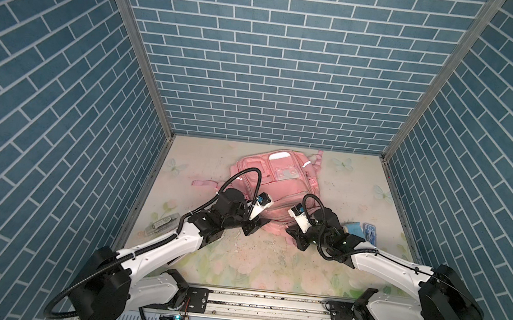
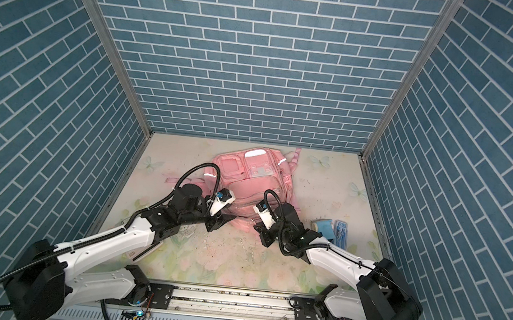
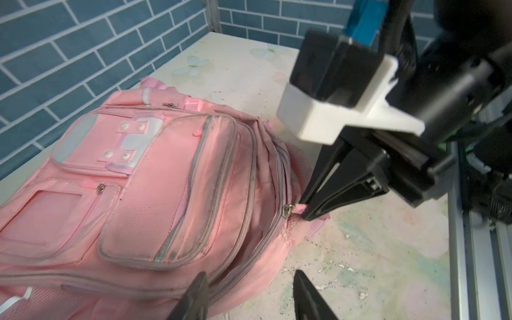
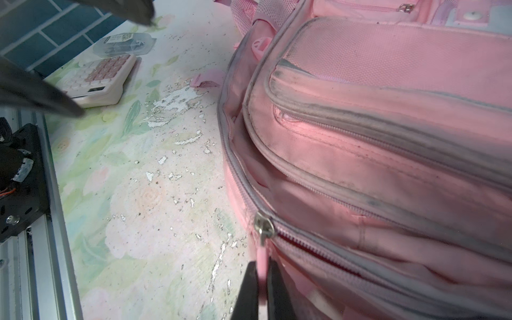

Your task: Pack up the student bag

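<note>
The student bag (image 1: 282, 183) (image 2: 246, 182) is a pink backpack lying front side up in the middle of the table, and its main zip gapes partly open at the near end (image 3: 249, 249). My left gripper (image 3: 249, 296) (image 1: 256, 225) is open at the bag's near left corner, with nothing between its fingers. At the near right corner my right gripper (image 4: 261, 285) (image 1: 293, 233) is shut on the pink zip pull (image 4: 261, 257), just below the metal slider (image 4: 264, 227). The left wrist view shows the same pinch on the zip pull (image 3: 300, 207).
A pink-keyed calculator (image 4: 102, 74) and a clear plastic case (image 4: 124, 44) (image 1: 161, 222) lie at the near left. A blue roll (image 1: 353, 229) and a blue case (image 1: 370, 232) sit at the right. Blue brick walls close three sides; the arm rail (image 1: 266, 304) runs along the front.
</note>
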You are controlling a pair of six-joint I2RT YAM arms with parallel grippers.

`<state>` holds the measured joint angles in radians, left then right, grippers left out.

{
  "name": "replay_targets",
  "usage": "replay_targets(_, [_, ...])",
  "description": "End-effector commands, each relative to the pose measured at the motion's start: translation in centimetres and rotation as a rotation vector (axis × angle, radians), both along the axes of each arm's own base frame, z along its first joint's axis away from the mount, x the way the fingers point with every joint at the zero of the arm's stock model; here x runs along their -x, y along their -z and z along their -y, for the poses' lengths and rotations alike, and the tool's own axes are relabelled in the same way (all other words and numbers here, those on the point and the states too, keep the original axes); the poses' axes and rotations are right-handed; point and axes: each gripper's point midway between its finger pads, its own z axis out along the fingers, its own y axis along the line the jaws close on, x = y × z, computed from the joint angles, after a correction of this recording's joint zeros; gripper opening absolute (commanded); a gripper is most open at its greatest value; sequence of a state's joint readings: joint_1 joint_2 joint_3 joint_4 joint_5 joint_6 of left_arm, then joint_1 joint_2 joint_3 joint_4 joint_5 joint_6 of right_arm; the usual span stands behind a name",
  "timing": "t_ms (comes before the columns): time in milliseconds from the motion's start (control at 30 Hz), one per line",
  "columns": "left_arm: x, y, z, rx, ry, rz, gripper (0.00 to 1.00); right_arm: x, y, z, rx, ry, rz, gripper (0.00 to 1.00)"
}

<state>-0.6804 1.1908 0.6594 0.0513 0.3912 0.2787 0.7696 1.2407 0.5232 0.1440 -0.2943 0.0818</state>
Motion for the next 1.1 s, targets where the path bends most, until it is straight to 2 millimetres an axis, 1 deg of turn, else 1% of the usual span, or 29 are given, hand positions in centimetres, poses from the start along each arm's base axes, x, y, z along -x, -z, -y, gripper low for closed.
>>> replay_targets(0, [0.1, -0.1, 1.9, -0.047, 0.176, 0.143, 0.51, 0.2, -2.1, -0.7, -0.097, -0.006, 0.024, 0.00])
replay_targets(67, [0.3, 1.0, 2.8, -0.079, 0.237, 0.147, 0.51, 0.4, -2.2, -0.6, -0.106, -0.009, 0.026, 0.00])
replay_targets(167, [-0.3, 2.1, 3.9, -0.108, 0.260, 0.155, 0.51, 0.6, -2.3, -0.5, -0.118, -0.010, 0.033, 0.00])
replay_targets(233, [-0.4, 2.7, 4.7, -0.125, 0.280, 0.154, 0.51, 0.6, -2.3, -0.4, -0.123, -0.008, 0.035, 0.00])
replay_targets(333, [-0.4, 4.4, 5.5, -0.175, 0.298, 0.142, 0.51, 0.3, -2.5, -0.4, -0.127, 0.012, 0.038, 0.00])
replay_targets(400, [-0.5, 5.5, 5.5, -0.209, 0.292, 0.128, 0.46, 0.0, -2.6, -0.2, -0.131, 0.035, 0.040, 0.00])
replay_targets(467, [-0.4, 6.0, 5.3, -0.223, 0.290, 0.123, 0.38, -0.4, -2.8, 0.2, -0.137, 0.062, 0.043, 0.00])
replay_targets(533, [-0.3, 6.2, 4.9, -0.241, 0.295, 0.130, 0.23, -0.9, -3.2, 0.7, -0.157, 0.087, 0.043, 0.00])
replay_targets(567, [-0.4, 6.4, 4.6, -0.253, 0.283, 0.136, 0.08, -1.1, -3.2, 1.2, -0.167, 0.103, 0.040, 0.00])
replay_targets(600, [-0.5, 6.3, 4.4, -0.265, 0.275, 0.145, 0.00, -1.5, -3.3, 1.6, -0.173, 0.123, 0.038, 0.00])
replay_targets(667, [-0.5, 6.2, 3.7, -0.287, 0.269, 0.160, 0.00, -2.3, -3.2, 2.9, -0.174, 0.175, 0.031, 0.00])
replay_targets(833, [-0.2, 5.8, 1.6, -0.348, 0.270, 0.194, 0.00, -4.7, -2.2, 7.1, -0.153, 0.311, -0.007, 0.00])
replay_targets(900, [0.1, 5.9, 0.4, -0.380, 0.283, 0.200, 0.00, -5.9, -1.6, 9.1, -0.122, 0.379, -0.016, 0.00])
replay_targets(1000, [-0.1, 5.8, -1.6, -0.407, 0.271, 0.205, 0.00, -7.4, -1.2, 11.5, -0.103, 0.452, -0.036, 0.00])
replay_targets(1067, [-0.5, 5.7, -3.1, -0.416, 0.250, 0.199, 0.00, -7.9, -0.9, 12.2, -0.097, 0.463, -0.049, 0.00])
